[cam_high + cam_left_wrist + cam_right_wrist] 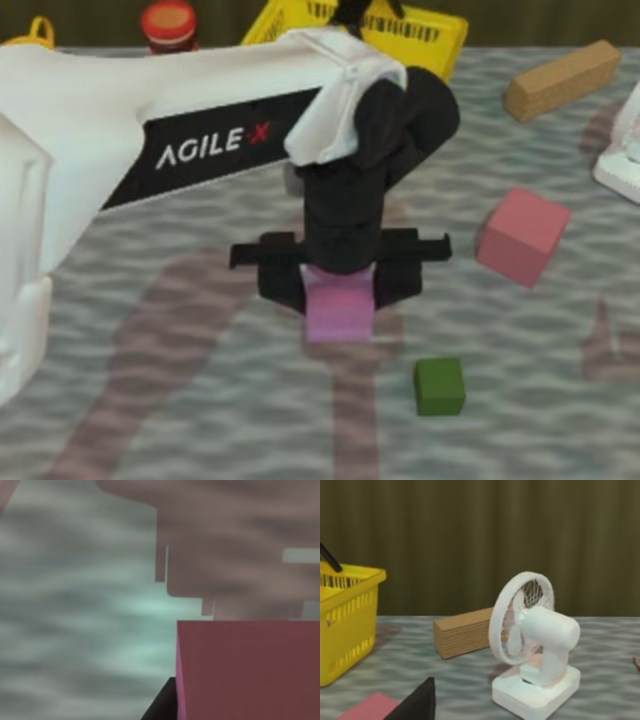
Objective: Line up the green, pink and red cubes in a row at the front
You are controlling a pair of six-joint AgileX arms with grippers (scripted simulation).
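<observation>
My left gripper hangs over the middle of the table, shut on the lilac-pink cube, a dark finger on either side of it. In the left wrist view that cube fills the lower corner with one finger tight against its edge. The small dark green cube rests in front and to the right, apart from the gripper. The larger salmon-red cube lies farther right, and its corner shows in the right wrist view. My right arm is parked off the right side; only a dark tip of its gripper is visible.
A long tan block lies at the back right, beside a white desk fan. A yellow basket and a red-lidded jar stand along the back edge. The left arm's white body spans the table's left side.
</observation>
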